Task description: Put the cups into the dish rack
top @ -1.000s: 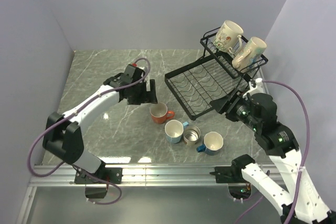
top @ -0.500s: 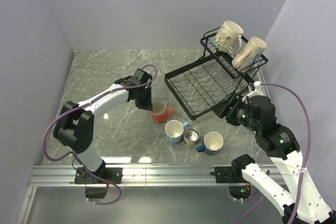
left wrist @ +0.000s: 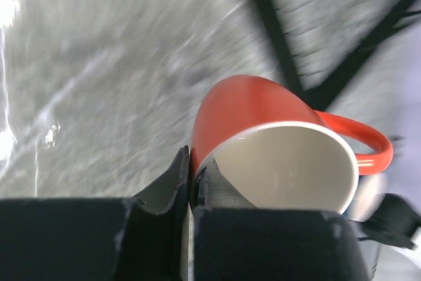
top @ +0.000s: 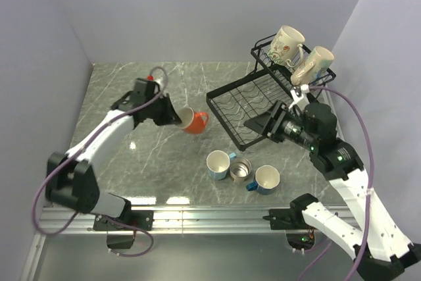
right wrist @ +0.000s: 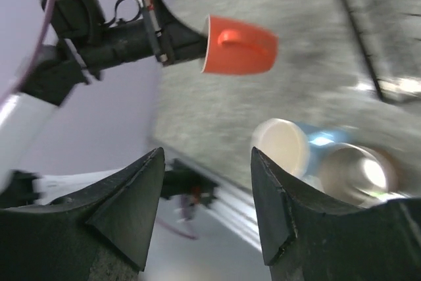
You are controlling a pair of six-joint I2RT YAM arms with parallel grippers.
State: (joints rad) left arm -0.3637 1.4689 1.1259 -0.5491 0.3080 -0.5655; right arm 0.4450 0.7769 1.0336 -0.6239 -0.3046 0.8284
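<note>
My left hand [top: 175, 118] is pinched narrow on the rim of the glossy orange ceramic mug [top: 195, 122], one finger inside the mouth and one outside. The mug looks lifted off the grey marble-patterned desk [top: 125, 83] and lies tipped on its side. Its long axis is roughly level, with the mouth facing back toward the hand and the base pointing away.

The black wire two-tier dish rack [top: 223, 125] lies just beyond the mug's base, to the right of my left hand. The mug's handle is close to the near-left edge of the lower tray. I judge the coming move to be a handover to my right hand, with the left hand then letting go.

My right hand [top: 260, 121] hangs over the near-right part of the lower tray, fingers moderately apart with nothing between them.

The left wrist view shows the pinch on the white-lined rim and the rack wires behind the mug, but it is blurred. The right wrist view shows the mug from the side, apart from the desk, with two more cups lying below it. Only the overhead view shows two cream mugs [top: 287, 45] resting in the raised upper basket.
</note>
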